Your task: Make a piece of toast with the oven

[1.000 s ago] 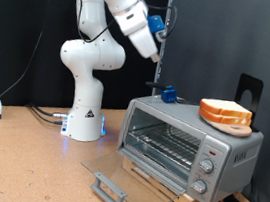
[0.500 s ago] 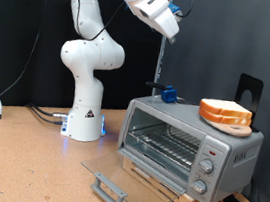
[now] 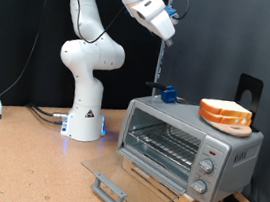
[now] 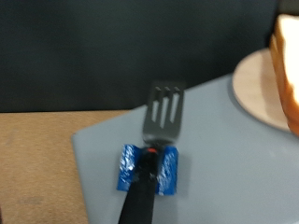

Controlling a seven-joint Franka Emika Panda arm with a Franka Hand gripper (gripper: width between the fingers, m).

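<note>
The silver toaster oven (image 3: 194, 150) stands at the exterior view's right. Its glass door (image 3: 115, 174) is folded down open and the wire rack (image 3: 165, 141) is bare. Two alike bread slices (image 3: 224, 112) lie stacked on a round wooden plate (image 3: 224, 125) on the oven's top. In the wrist view they (image 4: 288, 65) show at the picture's edge. A black spatula with blue tape (image 3: 167, 91) lies on the oven's top at its far corner; the wrist view shows it too (image 4: 161, 112). My gripper (image 3: 169, 27) hangs high above the spatula. No fingers show in the wrist view.
The arm's white base (image 3: 85, 114) stands on the wooden table, to the left of the oven in the exterior view. A thin vertical pole (image 3: 161, 64) rises behind the oven. The open door's handle (image 3: 109, 190) juts toward the table's front. A black bracket (image 3: 249, 92) stands behind the bread.
The gripper has risen and swung toward the exterior view's right since a second ago. It has barely moved in the last half second. Oven, bread and spatula have not moved.
</note>
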